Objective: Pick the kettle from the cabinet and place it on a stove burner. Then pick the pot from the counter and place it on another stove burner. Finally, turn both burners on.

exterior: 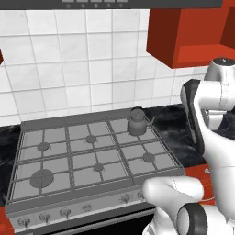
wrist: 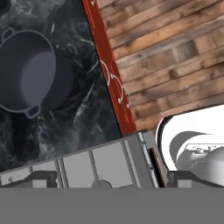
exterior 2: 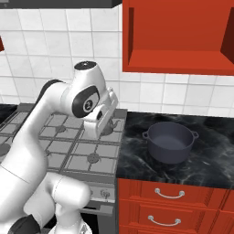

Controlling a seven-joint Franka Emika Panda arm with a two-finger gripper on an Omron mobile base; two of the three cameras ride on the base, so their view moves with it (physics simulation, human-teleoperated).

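Note:
The small grey kettle [exterior: 137,122] stands upright on the back right burner of the grey stove [exterior: 55,158]. On the black marble counter [exterior 2: 215,157], to the right of the stove, sits the wide dark pot [exterior 2: 170,141], which also shows at the upper left of the hand view as the pot [wrist: 26,72]. My gripper [exterior 2: 96,130] hangs over the stove's right side in front of the kettle, left of the pot and apart from both. Its fingertips [wrist: 41,177] stand wide apart, open, with nothing between them. The red cabinet niche [exterior 2: 178,39] above the counter holds nothing.
A row of knobs [exterior: 64,212] runs along the stove's front edge. Red drawers [exterior 2: 169,194] with silver handles sit under the counter. White tiles back the stove, and a range hood [exterior: 96,3] hangs above. Wooden floor [wrist: 175,52] lies past the drawers.

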